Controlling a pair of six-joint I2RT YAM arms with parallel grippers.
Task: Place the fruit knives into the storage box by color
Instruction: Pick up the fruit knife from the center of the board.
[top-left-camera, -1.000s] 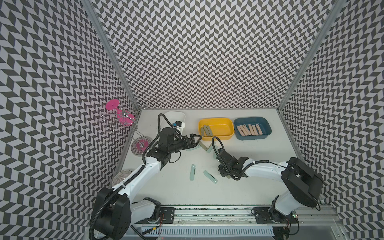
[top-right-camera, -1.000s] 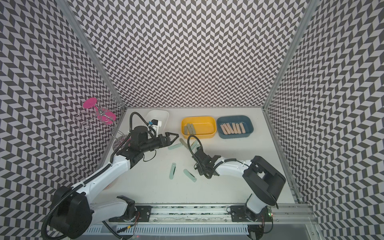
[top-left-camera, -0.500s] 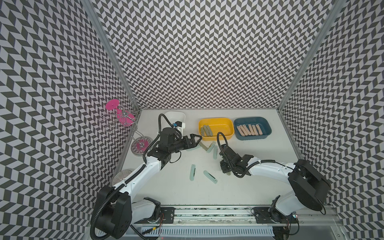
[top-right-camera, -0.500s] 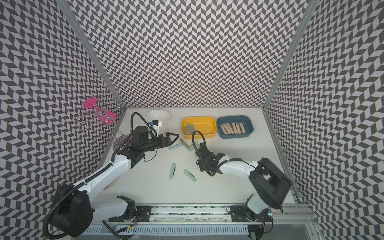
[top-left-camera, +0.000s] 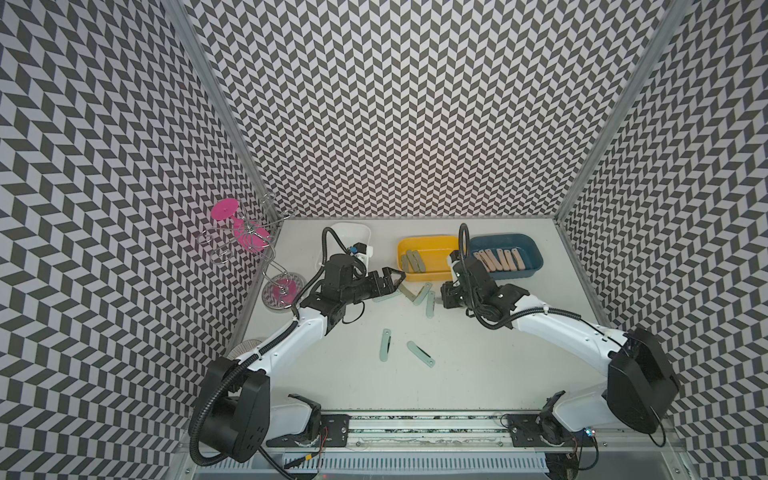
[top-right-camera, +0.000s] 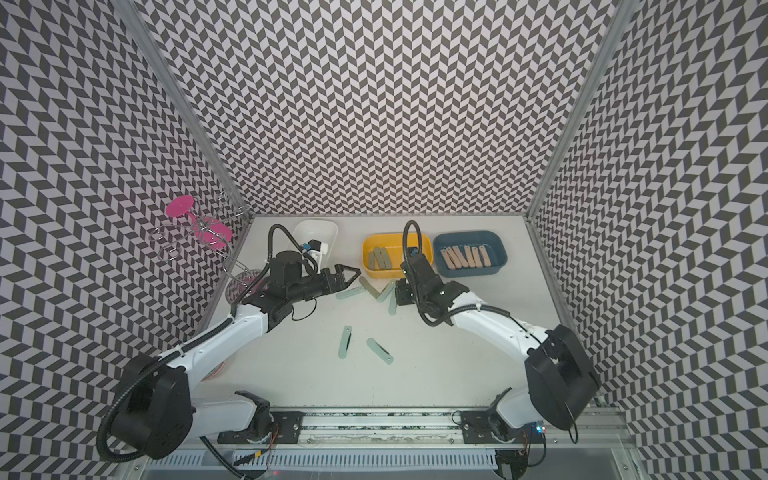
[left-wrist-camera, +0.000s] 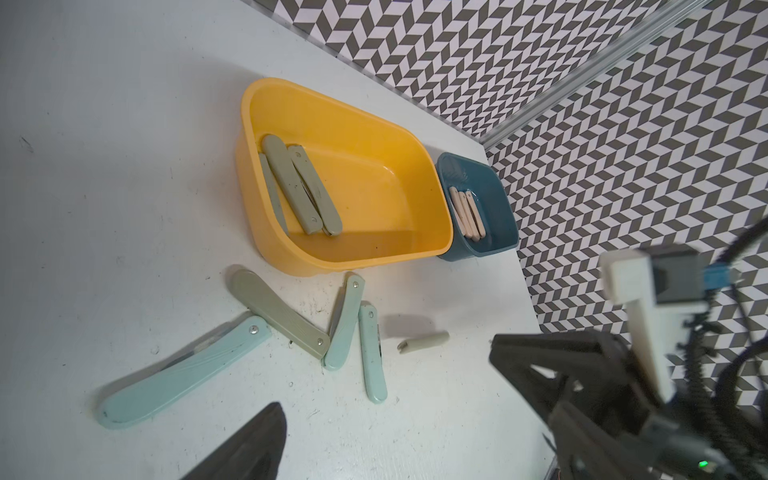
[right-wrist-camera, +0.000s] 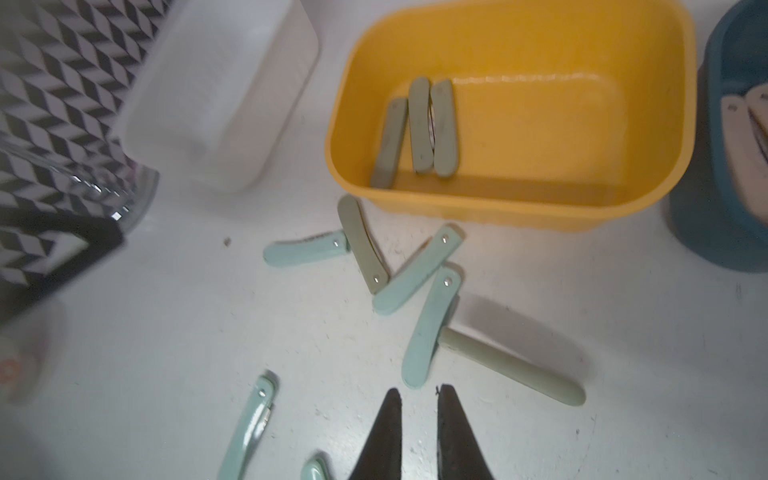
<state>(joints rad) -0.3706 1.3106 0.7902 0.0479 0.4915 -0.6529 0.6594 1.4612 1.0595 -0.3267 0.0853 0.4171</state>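
Sorting under way: on the white bench (top-left-camera: 478, 365) three storage boxes stand in a row along the far edge. The white box (right-wrist-camera: 216, 95) shows nothing inside where my left arm does not cover it. The yellow box (right-wrist-camera: 498, 216) holds three grey-green knives (right-wrist-camera: 419, 129) lying flat. The blue box (top-right-camera: 469, 272) holds a row of peach-pink knives (top-left-camera: 498, 259), about six. No pink one lies outside, so I judge that colour finished. My left claw (top-left-camera: 400, 277) hovers with its jaws apart over one end of the scatter in front of the yellow box. My right claw (right-wrist-camera: 419, 392) hovers at the other end, tips drawn together and gripping nothing. Seven fruit knives are loose on the bench. Two are grey-green: a crossed grey-green knife (right-wrist-camera: 361, 245) among the mint ones just before the yellow box, and a stray grey-green knife (right-wrist-camera: 511, 365) just beside my right claw. Five are pale mint: three cluster mint knives (right-wrist-camera: 415, 270) by the yellow box and two outlying mint knives (top-left-camera: 385, 351) well apart, nearer me. I reckon grey-green is three of five done, and mint, likely bound for the white box, is all ahead.
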